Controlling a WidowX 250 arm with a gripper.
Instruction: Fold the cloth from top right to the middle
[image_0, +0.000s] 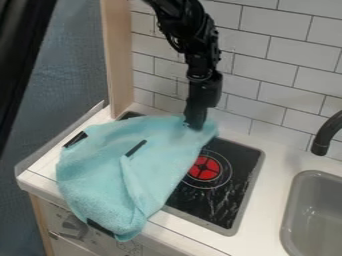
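At the stove (246, 167) rear, the gripper (195, 126) is placed on the cloth (97, 167) corner, probably for folding; its closure cannot be told.

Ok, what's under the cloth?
The black stovetop runs beneath the teal cloth, as does the white counter. Anything else under there is covered, so I can't tell.

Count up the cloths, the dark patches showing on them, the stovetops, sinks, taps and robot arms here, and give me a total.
Cloth: 1
Dark patches showing on the cloth: 3
Stovetop: 1
Sink: 1
Tap: 1
Robot arm: 1
Total: 8
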